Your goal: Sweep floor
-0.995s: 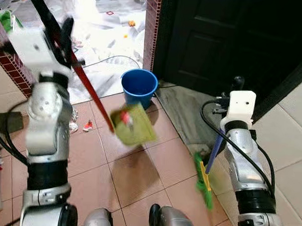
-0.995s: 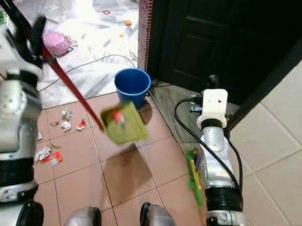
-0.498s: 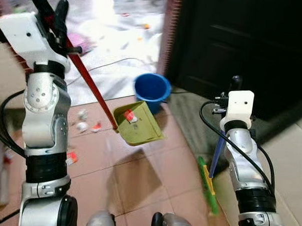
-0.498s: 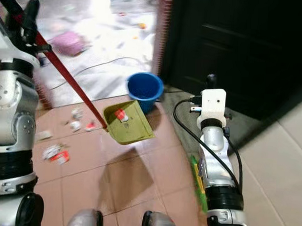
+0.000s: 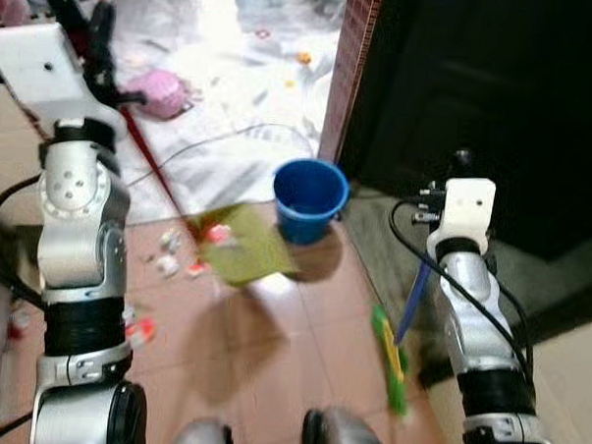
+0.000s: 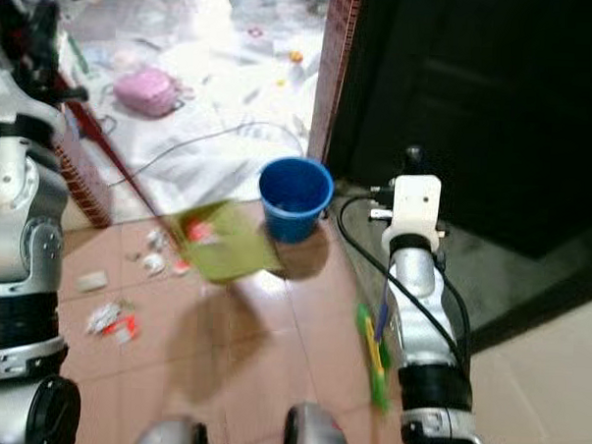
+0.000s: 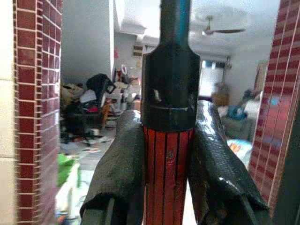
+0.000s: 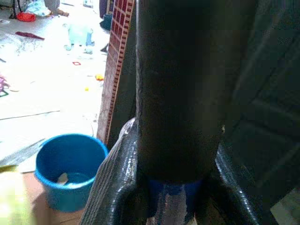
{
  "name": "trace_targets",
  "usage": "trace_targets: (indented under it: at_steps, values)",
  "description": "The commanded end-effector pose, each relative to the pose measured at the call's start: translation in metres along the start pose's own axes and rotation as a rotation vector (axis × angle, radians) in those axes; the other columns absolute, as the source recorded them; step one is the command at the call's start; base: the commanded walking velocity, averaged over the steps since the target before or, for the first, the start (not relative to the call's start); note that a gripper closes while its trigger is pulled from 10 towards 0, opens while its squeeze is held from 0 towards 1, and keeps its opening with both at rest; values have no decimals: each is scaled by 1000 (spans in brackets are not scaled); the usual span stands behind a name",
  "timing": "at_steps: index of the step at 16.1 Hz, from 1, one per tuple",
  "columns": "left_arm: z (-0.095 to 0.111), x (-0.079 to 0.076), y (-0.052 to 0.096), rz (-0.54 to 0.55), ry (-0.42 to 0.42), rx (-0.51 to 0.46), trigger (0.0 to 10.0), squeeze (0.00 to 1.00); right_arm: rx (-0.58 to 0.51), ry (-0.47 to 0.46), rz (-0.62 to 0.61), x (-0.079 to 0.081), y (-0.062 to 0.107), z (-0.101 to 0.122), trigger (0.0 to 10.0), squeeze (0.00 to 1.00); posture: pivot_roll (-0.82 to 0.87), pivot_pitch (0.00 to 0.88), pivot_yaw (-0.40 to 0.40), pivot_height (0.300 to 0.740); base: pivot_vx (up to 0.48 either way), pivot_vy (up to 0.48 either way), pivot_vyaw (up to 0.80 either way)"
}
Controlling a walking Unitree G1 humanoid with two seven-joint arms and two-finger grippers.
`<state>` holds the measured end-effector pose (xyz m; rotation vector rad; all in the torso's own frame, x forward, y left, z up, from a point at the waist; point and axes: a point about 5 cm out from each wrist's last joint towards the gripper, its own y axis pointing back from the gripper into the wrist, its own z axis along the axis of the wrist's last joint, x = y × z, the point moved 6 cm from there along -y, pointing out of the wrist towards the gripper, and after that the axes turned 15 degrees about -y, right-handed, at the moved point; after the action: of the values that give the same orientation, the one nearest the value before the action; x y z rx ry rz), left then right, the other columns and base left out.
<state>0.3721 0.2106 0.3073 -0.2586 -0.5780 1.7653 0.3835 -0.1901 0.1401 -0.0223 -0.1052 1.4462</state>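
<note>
My left gripper (image 5: pixel 93 36) is raised at the upper left, shut on the red handle (image 7: pixel 168 159) of a green dustpan (image 5: pixel 241 254). The pan hangs blurred above the tiles, just left of the blue bucket (image 5: pixel 310 198), with a red-and-white scrap (image 5: pixel 217 235) in it. My right gripper (image 8: pixel 173 187) is shut on the top of the broom's blue handle (image 5: pixel 411 304). The broom's green bristles (image 5: pixel 390 359) rest on the floor in front of my right arm. Scraps of litter (image 5: pixel 171 261) lie on the tiles left of the pan.
A brick pillar (image 5: pixel 350 67) and a dark door (image 5: pixel 499 83) stand behind the bucket. Beyond is a bright, cluttered floor with a pink object (image 5: pixel 164 90) and a grey cable (image 5: pixel 221 140). More litter (image 6: pixel 115 320) lies near my left side.
The camera has shifted, so the whole scene moved. The dustpan has swung left, away from the bucket. My right arm and the broom stay as they were.
</note>
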Motion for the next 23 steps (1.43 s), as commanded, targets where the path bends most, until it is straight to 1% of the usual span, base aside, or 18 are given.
trace_targets:
  at_steps: [1,6,10,13,20,23]
  values:
    - [27,11,-5,42,-1,-106,10000,0,-51,20,3,2,-3,14,10000,0,-33,125,-33,740,480,0,0]
    - [35,8,-8,38,6,-129,10000,0,-47,17,0,2,-4,12,10000,0,-34,126,-32,740,480,0,0]
    - [33,7,-7,33,11,-126,10000,0,-44,14,2,5,-4,11,10000,0,-26,130,-29,740,480,0,0]
    - [35,9,-8,43,-1,-136,10000,0,-39,16,-2,3,-3,10,10000,0,-31,134,-28,740,480,0,0]
    - [39,10,-9,43,-20,-153,10000,0,-30,-6,28,15,-2,8,10000,0,-31,134,-31,740,480,0,0]
    - [42,12,-9,47,-36,-164,10000,0,-24,-5,27,12,-2,7,10000,0,-30,133,-33,740,480,0,0]
